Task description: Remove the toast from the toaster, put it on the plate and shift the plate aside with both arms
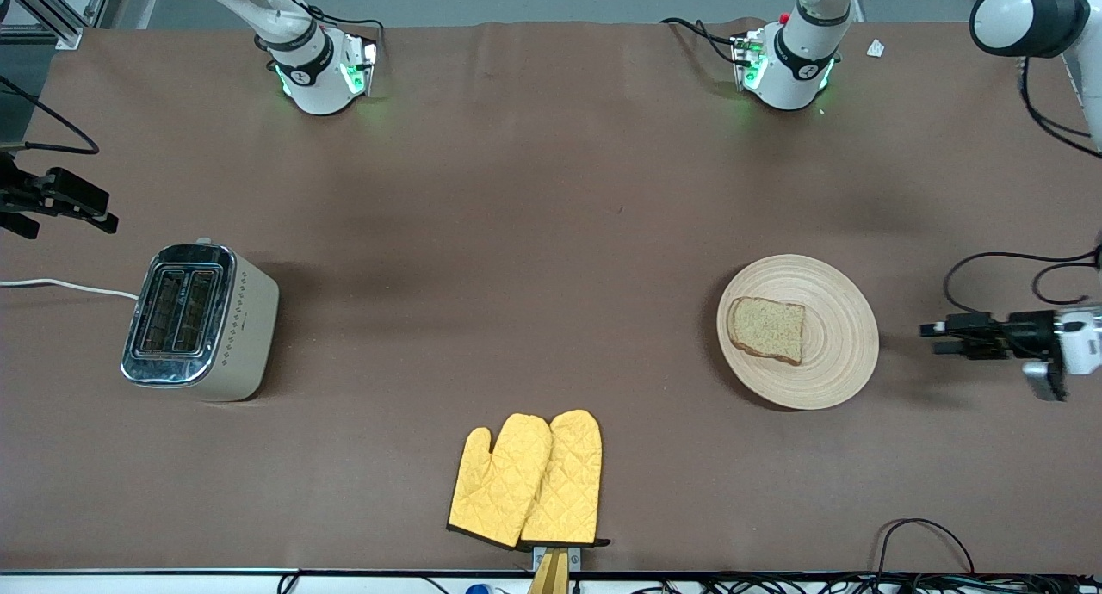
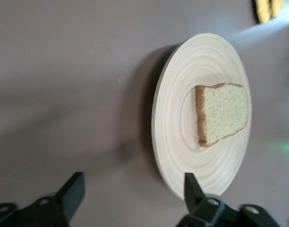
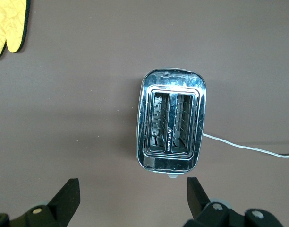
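The toast (image 1: 766,328) lies flat on the round wooden plate (image 1: 839,340), toward the left arm's end of the table. My left gripper (image 1: 931,337) is open and empty, slanting down just off the plate's rim, pointing at it from the table's end. In the left wrist view the plate (image 2: 177,142) carries the toast (image 2: 223,113), and one fingertip (image 2: 191,187) overlaps the rim while the gripper (image 2: 134,187) gapes over bare cloth. My right gripper (image 1: 103,219) is open and empty, up over the cloth beside the toaster (image 1: 200,321); the right wrist view looks down on the toaster.
The chrome two-slot toaster (image 3: 172,125) stands at the right arm's end, slots empty, with a white cord (image 1: 60,286) running off the table. Two yellow oven mitts (image 1: 529,480) lie near the front edge. A brown cloth (image 1: 516,232) covers the table.
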Motion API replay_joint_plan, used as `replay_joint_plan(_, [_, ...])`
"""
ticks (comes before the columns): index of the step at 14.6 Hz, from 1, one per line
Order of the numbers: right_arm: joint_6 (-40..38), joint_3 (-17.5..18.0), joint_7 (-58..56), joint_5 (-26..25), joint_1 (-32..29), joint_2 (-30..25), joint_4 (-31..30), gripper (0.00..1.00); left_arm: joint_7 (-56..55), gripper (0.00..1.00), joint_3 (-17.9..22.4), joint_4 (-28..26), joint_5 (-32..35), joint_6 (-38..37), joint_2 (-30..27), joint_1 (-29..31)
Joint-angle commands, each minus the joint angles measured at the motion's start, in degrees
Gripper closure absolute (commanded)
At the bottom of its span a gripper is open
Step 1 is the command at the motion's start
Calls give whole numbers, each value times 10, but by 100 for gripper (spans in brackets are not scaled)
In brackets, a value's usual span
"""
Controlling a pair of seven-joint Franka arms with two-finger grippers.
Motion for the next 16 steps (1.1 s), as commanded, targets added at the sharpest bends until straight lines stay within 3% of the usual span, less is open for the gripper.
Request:
replay_joint_plan(1, [-1, 1, -4, -6, -1, -11, -6, 0, -22, 0, -1, 8, 73, 23, -53, -55])
replay_joint_plan(7, [-1, 1, -4, -5, -1, -11, -6, 0, -244, 0, -3, 3, 149, 18, -183, -171])
replay_joint_plan(10, [-1, 1, -4, -5, -2, -11, -6, 0, -365, 0, -3, 2, 211, -35, -263, -246])
replay_joint_plan(16, [0, 1, -4, -5, -3, -10, -6, 0, -528, 0, -10, -3, 230, -140, -359, -268])
